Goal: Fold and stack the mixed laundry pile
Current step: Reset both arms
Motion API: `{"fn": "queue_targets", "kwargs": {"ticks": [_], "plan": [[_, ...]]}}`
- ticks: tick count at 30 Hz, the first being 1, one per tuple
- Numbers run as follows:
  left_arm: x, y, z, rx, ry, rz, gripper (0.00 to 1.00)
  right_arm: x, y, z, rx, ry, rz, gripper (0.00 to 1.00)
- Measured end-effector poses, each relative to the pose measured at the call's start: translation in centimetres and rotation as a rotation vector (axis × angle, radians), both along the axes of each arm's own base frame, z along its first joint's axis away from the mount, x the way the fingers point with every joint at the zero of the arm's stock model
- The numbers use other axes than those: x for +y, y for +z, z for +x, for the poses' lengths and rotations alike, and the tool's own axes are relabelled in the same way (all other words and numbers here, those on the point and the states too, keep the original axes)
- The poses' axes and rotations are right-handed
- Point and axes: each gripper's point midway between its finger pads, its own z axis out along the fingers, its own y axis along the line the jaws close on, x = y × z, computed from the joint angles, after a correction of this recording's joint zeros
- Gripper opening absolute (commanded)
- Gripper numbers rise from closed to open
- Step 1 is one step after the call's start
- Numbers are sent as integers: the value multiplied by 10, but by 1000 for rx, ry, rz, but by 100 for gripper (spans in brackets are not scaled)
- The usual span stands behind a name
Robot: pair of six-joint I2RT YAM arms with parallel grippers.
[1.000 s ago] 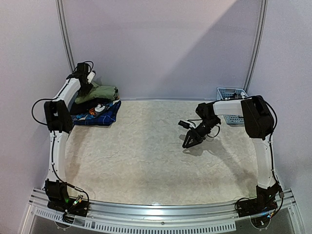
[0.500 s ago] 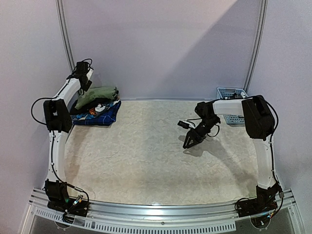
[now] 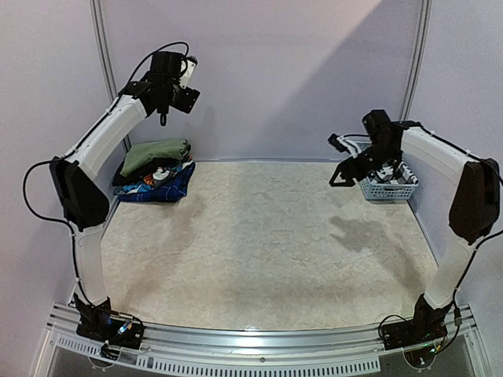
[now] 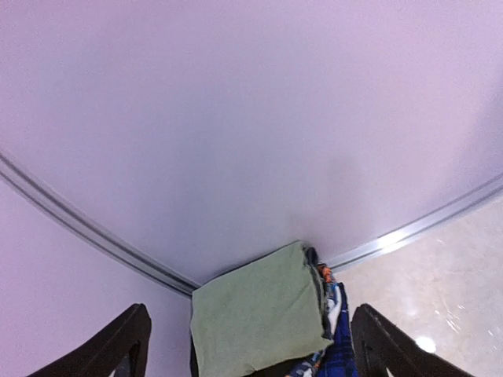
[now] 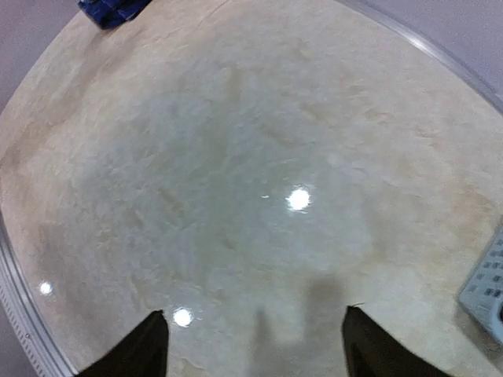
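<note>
**Top external view.** The laundry stack lies at the far table corner across from the basket, well apart from it. The olive-green T-shirt is on top. The left claw hangs high over the stack, and the right claw hangs just beside the basket. Stacking is judged unfinished.

**Left wrist view.** The claw is seen wide open and empty. The T-shirt is folded square and flat, and a blue print piece shows beneath it.

**Right wrist view.** The claw is seen wide open, with nothing held. Next, more work on the laundry is judged necessary. The basket's contents cannot be told.
</note>
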Motion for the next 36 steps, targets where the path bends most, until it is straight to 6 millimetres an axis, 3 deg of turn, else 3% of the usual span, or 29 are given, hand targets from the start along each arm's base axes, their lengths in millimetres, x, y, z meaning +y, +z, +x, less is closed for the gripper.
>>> {"fn": "queue_targets", "kwargs": {"ticks": [2,5,7,9,14,17,22,24,28,31,33,36], "plan": [[-24,6,-24,14,-59,-68,99,-38,16,19,-44,-115,10,99],[-44,-13,-53,91,-124,-135,99,-89,28,35,-84,-257,12,99],[-54,-40,-72,170,-159,-169,100,-120,30,41,-107,-348,1,99],[-59,-80,-96,274,-183,-204,100,-147,27,42,-115,-429,-10,99],[-55,-166,-154,440,-204,-293,100,-204,19,47,-101,-607,4,99],[-46,-192,-176,455,-200,-334,99,-226,13,50,-130,-667,11,99],[-48,-191,-180,404,-226,-381,100,-218,-12,22,-148,-667,29,99],[-51,-185,-175,372,-234,-400,100,-211,0,15,-206,-649,60,99],[-54,-182,-172,339,-242,-439,100,-200,57,5,-409,-613,136,99],[-55,-181,-171,334,-237,-457,100,-195,89,0,-530,-588,170,99],[-54,-178,-170,323,-227,-468,100,-194,96,-2,-565,-583,181,99],[-51,-170,-170,298,-215,-483,99,-197,89,1,-565,-604,178,99]]}}
